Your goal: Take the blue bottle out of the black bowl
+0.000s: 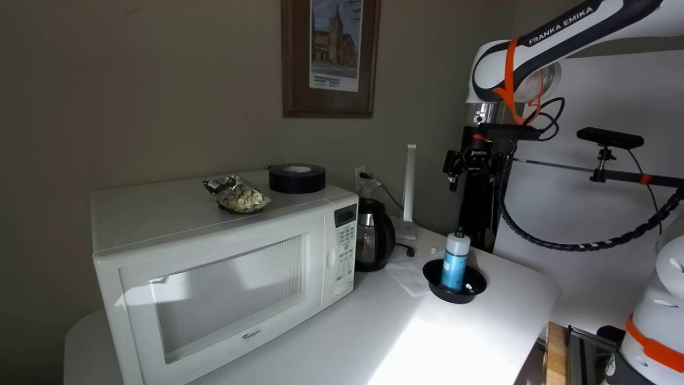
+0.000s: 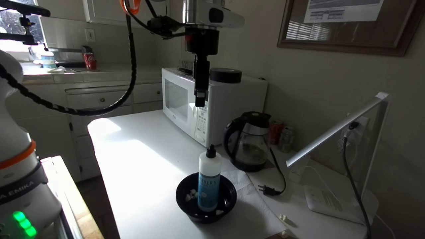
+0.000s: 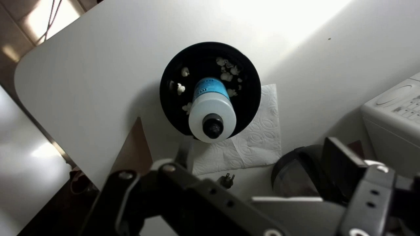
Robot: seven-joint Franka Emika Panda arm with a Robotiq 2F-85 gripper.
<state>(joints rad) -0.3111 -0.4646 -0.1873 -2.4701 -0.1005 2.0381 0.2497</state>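
Currently the end effector is one gripper (image 2: 200, 99), pointing down, its two fingers (image 3: 343, 160) spread wide apart in the wrist view.

Task item: one blue bottle (image 2: 209, 186), below the gripper and apart from it in both exterior views. It stands upright, black cap up, inside one black bowl (image 3: 200, 54), likewise below the gripper. Same bowl holds popcorn pieces (image 3: 226, 76), at least seven by the wrist view; some overlap, so an exact count is not possible.

Lower than the gripper, on and about one white table (image 3: 98, 75): one paper towel (image 3: 259, 141), beside the bowl or partly under it, cannot tell which; one black power plug (image 3: 227, 181), seen between the two fingers in the wrist view; two loose crumbs (image 2: 283, 218), near the towel in an exterior view; one glass kettle (image 2: 250, 146), partly hidden behind one finger in the wrist view; two drink cans (image 2: 276, 131), farther from the gripper than the kettle.

Well apart from the gripper in an exterior view: one desk lamp (image 2: 335, 130).

Off to the gripper's side: one Whirlpool microwave (image 1: 230, 299). On its top, two items in an exterior view: one bag (image 1: 222, 185) holding pale pieces (image 1: 246, 199), too many to count, and one black round object (image 1: 297, 183), kind unclear.
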